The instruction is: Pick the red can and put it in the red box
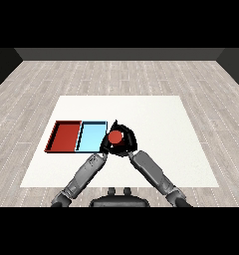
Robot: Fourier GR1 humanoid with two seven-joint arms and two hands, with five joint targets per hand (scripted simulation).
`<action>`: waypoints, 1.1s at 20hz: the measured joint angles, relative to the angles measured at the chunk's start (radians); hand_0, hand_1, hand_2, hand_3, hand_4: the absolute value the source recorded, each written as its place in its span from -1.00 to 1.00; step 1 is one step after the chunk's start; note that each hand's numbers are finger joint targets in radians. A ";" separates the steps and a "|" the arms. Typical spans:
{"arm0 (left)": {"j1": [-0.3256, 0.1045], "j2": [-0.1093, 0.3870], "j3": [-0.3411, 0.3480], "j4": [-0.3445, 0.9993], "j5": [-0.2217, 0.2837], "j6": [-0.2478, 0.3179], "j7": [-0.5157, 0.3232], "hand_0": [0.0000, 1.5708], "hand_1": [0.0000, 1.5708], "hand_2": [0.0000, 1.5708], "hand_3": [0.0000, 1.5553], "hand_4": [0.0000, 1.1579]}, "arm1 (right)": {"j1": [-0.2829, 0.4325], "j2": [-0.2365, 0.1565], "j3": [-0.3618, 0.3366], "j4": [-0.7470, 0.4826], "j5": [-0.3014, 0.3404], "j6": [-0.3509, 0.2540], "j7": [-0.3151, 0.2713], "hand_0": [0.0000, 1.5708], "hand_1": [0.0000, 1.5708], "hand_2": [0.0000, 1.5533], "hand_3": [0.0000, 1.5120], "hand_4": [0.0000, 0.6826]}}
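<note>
The red can (115,137) stood just right of the light blue tray (91,137), with the right robot hand (127,141) curled round it. The left robot hand (105,146) sat close against the can's left side, its fingers impossible to read. The red tray (64,137) lay beside the blue one on the white tabletop (161,124).

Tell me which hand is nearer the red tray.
Left. The left hand sits by the light blue tray's right edge, one tray away from the red tray. The right hand is farther right, curled round the red can.
</note>
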 measured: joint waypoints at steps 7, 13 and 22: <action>-0.010 0.011 -0.037 -0.001 0.002 0.087 0.025 1.00 1.00 0.96 0.87 0.68 | 0.006 -0.006 -0.003 -0.003 -0.004 0.010 -0.014 0.87 0.87 0.85 0.84 0.56; 0.005 0.016 -0.046 -0.016 -0.022 0.132 0.051 1.00 1.00 0.88 0.75 0.48 | 0.019 -0.010 0.024 -0.017 -0.018 -0.006 -0.035 0.90 0.90 0.85 0.84 0.64; -0.011 0.009 -0.044 -0.023 -0.032 0.173 0.065 1.00 1.00 0.95 0.83 0.57 | 0.014 0.000 -0.014 -0.028 0.004 0.024 -0.023 0.92 0.92 0.88 0.85 0.60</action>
